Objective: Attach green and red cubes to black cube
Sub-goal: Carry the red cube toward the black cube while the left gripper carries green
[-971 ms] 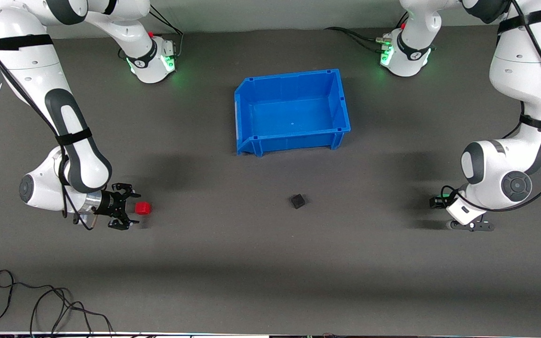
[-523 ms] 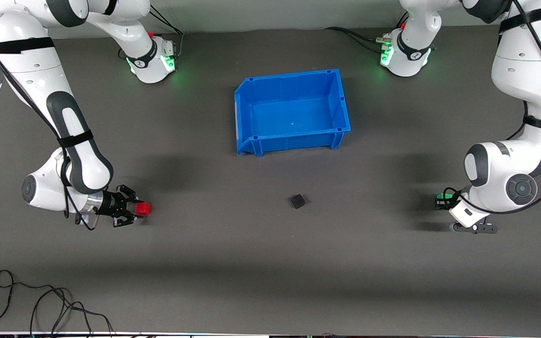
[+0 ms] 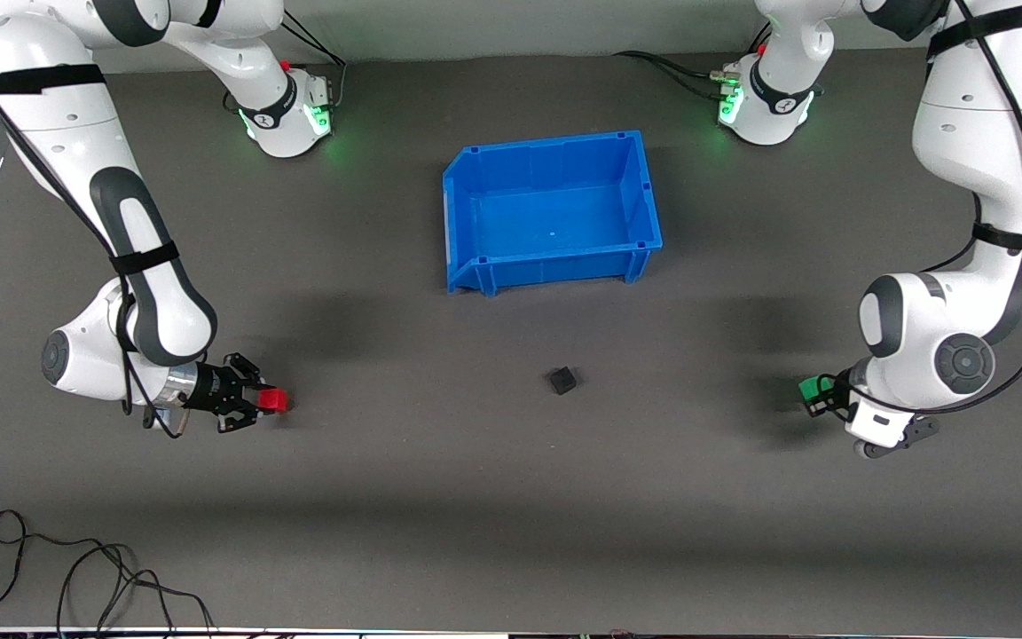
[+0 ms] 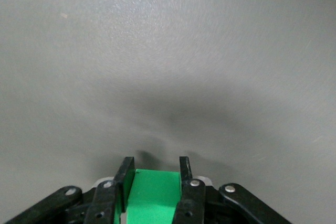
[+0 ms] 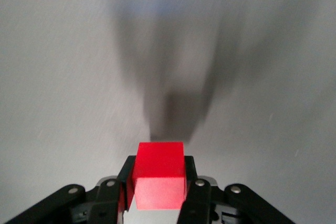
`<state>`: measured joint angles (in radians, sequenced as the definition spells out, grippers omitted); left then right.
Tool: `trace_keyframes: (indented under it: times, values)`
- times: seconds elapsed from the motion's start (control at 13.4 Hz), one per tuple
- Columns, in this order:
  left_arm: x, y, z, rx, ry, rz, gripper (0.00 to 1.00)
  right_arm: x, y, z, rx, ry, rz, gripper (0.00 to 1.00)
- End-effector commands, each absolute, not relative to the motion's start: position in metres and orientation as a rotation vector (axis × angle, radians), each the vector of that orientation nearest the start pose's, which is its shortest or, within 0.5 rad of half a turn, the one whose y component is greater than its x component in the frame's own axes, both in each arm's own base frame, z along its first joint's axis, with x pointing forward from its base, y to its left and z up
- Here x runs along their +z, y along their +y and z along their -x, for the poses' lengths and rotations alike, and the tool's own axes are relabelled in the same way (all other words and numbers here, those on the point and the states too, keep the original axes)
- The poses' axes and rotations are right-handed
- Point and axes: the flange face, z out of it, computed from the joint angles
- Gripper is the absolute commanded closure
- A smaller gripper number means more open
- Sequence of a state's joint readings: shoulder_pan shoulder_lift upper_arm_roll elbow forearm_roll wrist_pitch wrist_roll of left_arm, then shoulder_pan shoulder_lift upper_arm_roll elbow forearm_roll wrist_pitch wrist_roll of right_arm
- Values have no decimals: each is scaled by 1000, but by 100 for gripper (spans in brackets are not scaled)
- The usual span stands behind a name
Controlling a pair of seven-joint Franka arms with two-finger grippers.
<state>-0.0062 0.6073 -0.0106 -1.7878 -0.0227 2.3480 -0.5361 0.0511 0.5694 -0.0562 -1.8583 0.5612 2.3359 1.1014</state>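
The black cube [image 3: 562, 381] sits alone on the grey mat, nearer the front camera than the blue bin. My right gripper [image 3: 270, 401] is shut on the red cube [image 3: 273, 400] toward the right arm's end of the table; the wrist view shows the red cube [image 5: 159, 174] clamped between both fingers. My left gripper [image 3: 814, 393] is shut on the green cube [image 3: 809, 390] toward the left arm's end; in its wrist view the green cube [image 4: 153, 195] fills the gap between the fingers. Both held cubes are just above the mat.
A blue bin [image 3: 475, 169], empty, stands in the middle of the mat, farther from the front camera than the black cube. Loose black cables [image 3: 76, 577] lie at the mat's near edge toward the right arm's end.
The right gripper closed on the red cube. The left gripper, holding the green cube, shifted a little toward the table's middle and lifted slightly.
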Motion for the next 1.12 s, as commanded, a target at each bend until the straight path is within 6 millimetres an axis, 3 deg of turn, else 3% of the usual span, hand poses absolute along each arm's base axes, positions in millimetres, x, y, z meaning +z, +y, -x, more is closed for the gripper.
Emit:
trace_keyframes:
  times: [0.0,0.15,0.37,0.52,0.67,0.9,1.05]
  values:
    - [224,-45,-664,70,-1243,2902,100,244,67,-642,363,1978,2021,65]
    - [224,-62,-662,73,-1455,2798,100,254,128,-642,372,1967,2035,65]
    - [214,-96,-656,95,-1706,2634,100,257,200,-640,378,1906,2090,65]
    - [208,-125,-651,110,-1860,2518,100,251,260,-635,375,1910,2089,65]
    - [204,-164,-645,134,-2036,2415,100,245,307,-632,332,1979,2001,65]
    - [196,-218,-629,180,-2163,2321,100,234,357,-624,338,2057,1911,65]
    - [198,-255,-618,170,-2271,2238,100,225,386,-617,320,2019,1940,65]
